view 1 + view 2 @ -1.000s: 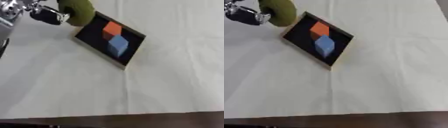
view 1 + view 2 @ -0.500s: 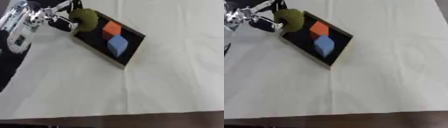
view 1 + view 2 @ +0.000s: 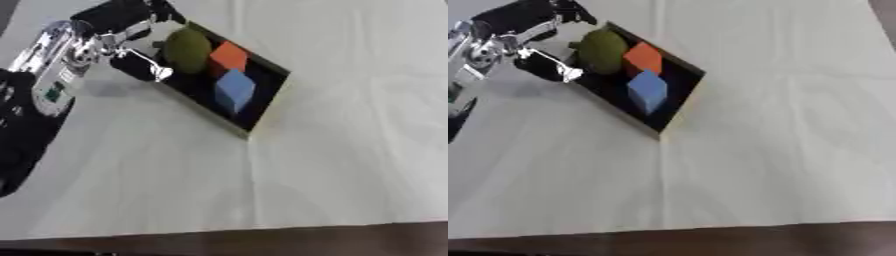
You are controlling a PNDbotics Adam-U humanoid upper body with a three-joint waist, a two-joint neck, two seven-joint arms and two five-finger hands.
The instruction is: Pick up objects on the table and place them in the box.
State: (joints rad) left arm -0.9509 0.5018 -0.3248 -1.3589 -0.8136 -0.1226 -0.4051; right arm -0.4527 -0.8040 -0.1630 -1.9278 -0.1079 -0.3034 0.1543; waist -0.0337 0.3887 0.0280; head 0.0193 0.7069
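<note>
A shallow black box (image 3: 261, 106) lies askew on the white cloth at the upper left. Inside it rest an olive-green round object (image 3: 188, 48), an orange cube (image 3: 229, 56) and a blue cube (image 3: 234, 89). My left hand (image 3: 115, 20) hovers at the box's left end, fingers spread apart on either side of the green object. The object lies in the box and nothing is curled round it. My silver and black left forearm (image 3: 54, 75) runs down the left side. My right hand shows in neither view.
The white cloth (image 3: 350, 150) covers the table to the right of and below the box, with creases across it. The table's dark front edge (image 3: 262, 242) crosses the bottom of the view.
The green object went from my left hand's hold at the box's corner into the box beside the orange cube. The fingers have spread off it, and more of the forearm shows.
</note>
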